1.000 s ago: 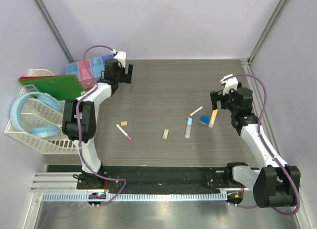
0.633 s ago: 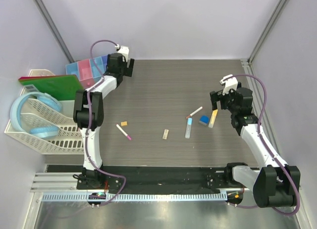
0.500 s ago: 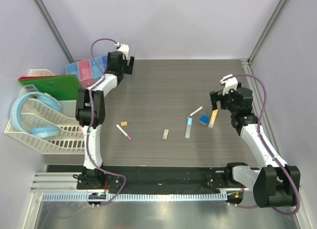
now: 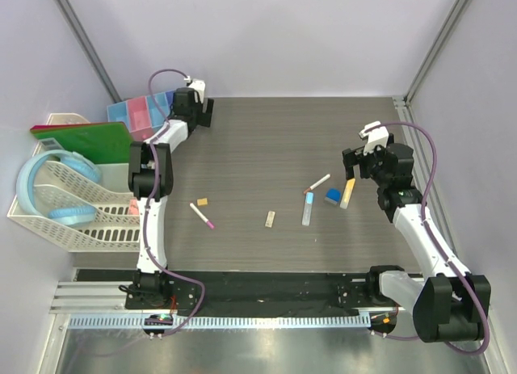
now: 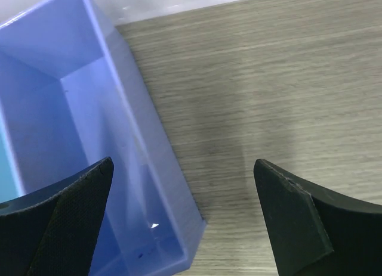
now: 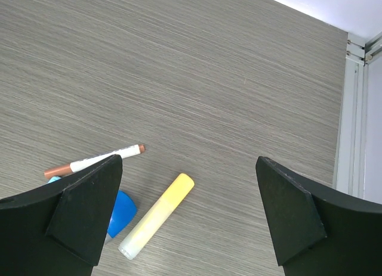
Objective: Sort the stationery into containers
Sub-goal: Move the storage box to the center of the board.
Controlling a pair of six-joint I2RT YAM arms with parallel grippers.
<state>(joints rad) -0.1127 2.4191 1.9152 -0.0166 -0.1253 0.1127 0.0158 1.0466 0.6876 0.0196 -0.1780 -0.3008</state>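
The row of translucent bins [image 4: 144,110] stands at the far left of the table. My left gripper [image 4: 202,111] is open and empty at the row's right end, its fingers astride the purple bin's [image 5: 89,139] right wall. My right gripper [image 4: 354,165] is open and empty, above the yellow stick [image 4: 347,194], which also shows in the right wrist view [image 6: 156,215]. Next to it lie the blue block [image 4: 331,196], the pale blue tube [image 4: 308,208] and a white pen [image 4: 318,183]. A tan piece [image 4: 270,219], another tan piece [image 4: 203,201] and a second pen [image 4: 202,216] lie further left.
A white lattice basket [image 4: 60,204] with a blue hoop [image 4: 50,188] and a green board [image 4: 81,140] sits at the left edge. A metal rail [image 6: 358,109] runs along the table's right side.
My left arm has lowered its gripper at the right end of the bin row. The right arm and the stationery have not moved.
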